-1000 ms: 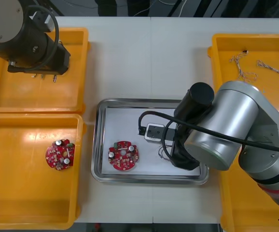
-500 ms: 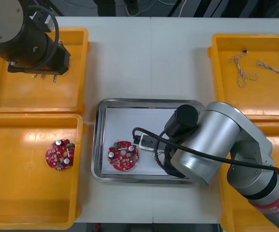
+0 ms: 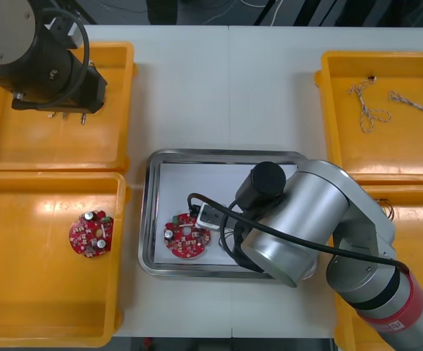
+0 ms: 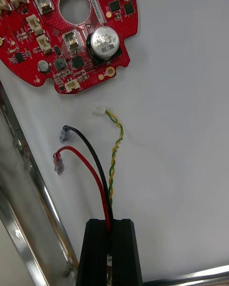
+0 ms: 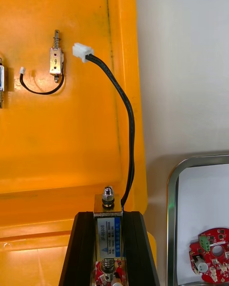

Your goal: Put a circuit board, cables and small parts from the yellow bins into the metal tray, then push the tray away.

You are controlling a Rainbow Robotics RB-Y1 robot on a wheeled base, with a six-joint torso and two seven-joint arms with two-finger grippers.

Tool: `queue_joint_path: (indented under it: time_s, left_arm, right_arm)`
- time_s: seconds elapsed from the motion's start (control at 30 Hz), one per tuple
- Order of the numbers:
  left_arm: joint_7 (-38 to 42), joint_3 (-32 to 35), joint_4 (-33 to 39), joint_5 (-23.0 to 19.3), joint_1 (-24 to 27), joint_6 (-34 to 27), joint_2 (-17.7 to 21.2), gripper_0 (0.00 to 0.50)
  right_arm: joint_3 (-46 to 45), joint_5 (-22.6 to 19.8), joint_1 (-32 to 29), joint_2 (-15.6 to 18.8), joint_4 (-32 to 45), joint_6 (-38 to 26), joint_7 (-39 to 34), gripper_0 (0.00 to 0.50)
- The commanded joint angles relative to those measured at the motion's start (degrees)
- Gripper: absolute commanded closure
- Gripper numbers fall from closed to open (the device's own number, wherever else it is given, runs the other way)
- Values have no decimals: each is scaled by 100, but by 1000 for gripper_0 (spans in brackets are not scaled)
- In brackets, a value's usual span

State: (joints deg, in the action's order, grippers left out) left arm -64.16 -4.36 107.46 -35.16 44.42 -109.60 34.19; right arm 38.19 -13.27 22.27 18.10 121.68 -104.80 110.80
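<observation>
Swung leftward over the metal tray (image 3: pixel 147 219) since a second ago: right arm, wrist now close beside the tray's circuit board (image 3: pixel 187 236). No other change.

At far left, above the far-left yellow bin (image 3: pixel 116 102): left tool (image 5: pixel 109 250) clamped on a small metal part (image 5: pixel 109 219), with a black cable (image 5: pixel 129 124) trailing from it and its white plug hanging free. Lifted clear of the bin, probably waiting its turn with the tray occupied. On that bin's floor, another small metal part (image 5: pixel 56 59).

In the near-left bin (image 3: pixel 21 292), a second circuit board (image 3: pixel 91 234), untouched and likely not needed.

In the tray's left half, the delivered board, flat on the white liner. Just right of it, right tool (image 4: pixel 112 248) low over the liner, fingers pinched together on cables (image 4: pixel 112 171): red, black and a yellow-green twist. Free ends seemingly resting on the liner, near the board but apart from it. Held low, most likely for a release inside the rim.

In the far-right bin (image 3: pixel 416 146), more twisted cables (image 3: pixel 369 110). Tray push not yet due.
</observation>
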Motion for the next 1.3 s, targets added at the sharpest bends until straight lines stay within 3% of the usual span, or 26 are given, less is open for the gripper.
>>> queue_joint_path:
  time_s: [0.03, 0.07, 0.1, 0.17, 0.57, 0.97, 1.13, 1.3]
  left_arm:
    - [-9, 181, 179, -35, -12, -40, -79, 500]
    - [-9, 172, 179, -35, -12, -40, -79, 500]
    - [-9, 181, 179, -35, -12, -40, -79, 500]
    - [-9, 172, 179, -35, -12, -40, -79, 500]
    - [-18, 172, 179, -43, -12, -40, -79, 500]
    - [-27, 189, 179, -52, -12, -40, -79, 500]
    - [-35, 189, 179, -61, -21, -40, -79, 500]
    - [-9, 189, 179, -79, -12, -40, -97, 500]
  right_arm:
    - [75, 62, -135, -26, 66, 47, -85, 279]
    - [75, 79, -135, -26, 66, 56, -85, 145]
    - [75, 79, -135, -26, 66, 56, -85, 82]
    - [66, 88, -126, -26, 75, 56, -76, 0]
    - [-145, 62, -135, -17, 233, -14, -32, 0]
    - [-839, -132, 102, 62, 1139, -520, -67, 0]
    - [-1604, -686, 278, 62, 1534, -520, -94, 0]
    - [-2562, -1459, 489, 325, 1727, -520, -155, 0]
